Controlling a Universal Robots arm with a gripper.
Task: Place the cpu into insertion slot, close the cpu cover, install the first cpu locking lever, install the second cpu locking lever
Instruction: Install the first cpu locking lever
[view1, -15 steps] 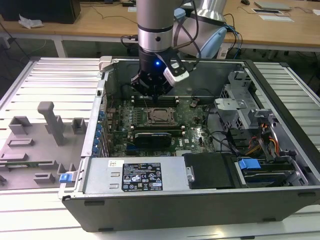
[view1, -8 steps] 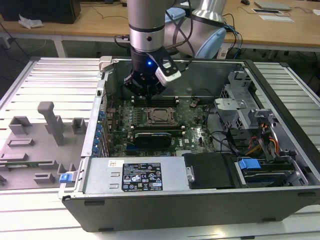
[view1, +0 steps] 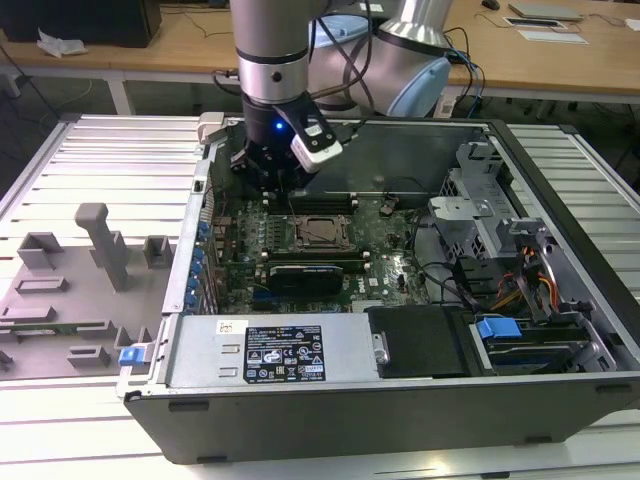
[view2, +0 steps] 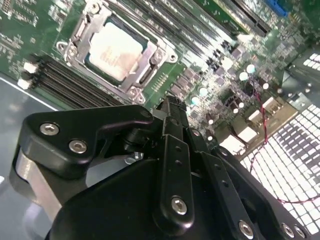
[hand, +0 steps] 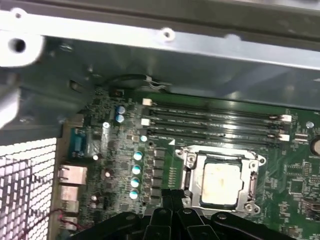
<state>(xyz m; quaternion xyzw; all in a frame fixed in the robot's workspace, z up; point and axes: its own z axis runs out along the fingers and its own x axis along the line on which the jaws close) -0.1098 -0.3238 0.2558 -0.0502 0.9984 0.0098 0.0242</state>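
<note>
The gripper (view2: 172, 106) sits closest in both wrist views, its black fingers drawn together with nothing between them. Just beyond the tips lies the cpu (view2: 114, 51), flat in the insertion slot (view1: 300, 222), its pale metal top showing through the window of the cpu cover (hand: 194, 176), which looks folded down around it. Placing the chip therefore seems done and the cover probably closed, so the work appears to stand at the locking levers. I cannot make them out well enough along the frame edges to say whether either is latched. Seating a lever would call for careful alignment with thin metal beside the socket and a press clear of the nearby memory slots (hand: 215, 117). In the exterior view the gripper hangs up and left of centre frame, behind the socket, with the case wall (hand: 175, 65) farther back.
</note>
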